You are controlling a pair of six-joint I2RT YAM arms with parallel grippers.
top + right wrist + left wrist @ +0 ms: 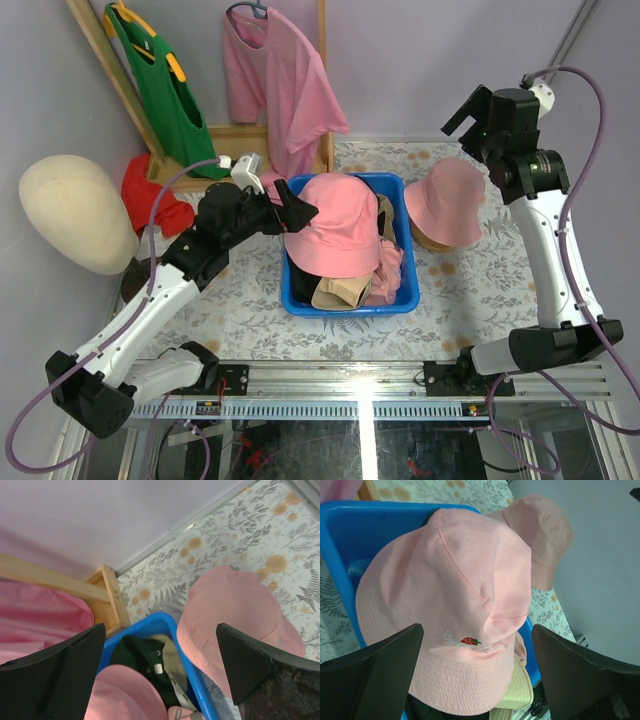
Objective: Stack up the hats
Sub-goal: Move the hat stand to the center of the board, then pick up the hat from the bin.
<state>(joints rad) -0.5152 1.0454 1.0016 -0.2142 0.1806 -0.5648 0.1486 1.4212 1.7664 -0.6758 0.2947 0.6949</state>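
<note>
Left end effector [477, 628] hangs spread over the pink bucket hat [455, 580] in the blue bin [350, 535]; right end effector [160, 628] spread too. Shallow pinch could slip off soft fabric.

Blue bin [300, 303], cream mannequin head [75, 212]

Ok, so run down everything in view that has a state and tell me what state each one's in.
blue bin, heaped full.
strawberry bucket hat, crown up on top of that heap.
second pink bucket hat, crown up, right of the bin.
left claw, open, over the strawberry bucket hat.
right claw, open, empty.
pink T-shirt, hanging on a hanger.
green T-shirt, hanging on a hanger.
mannequin head, standing upright.
</note>
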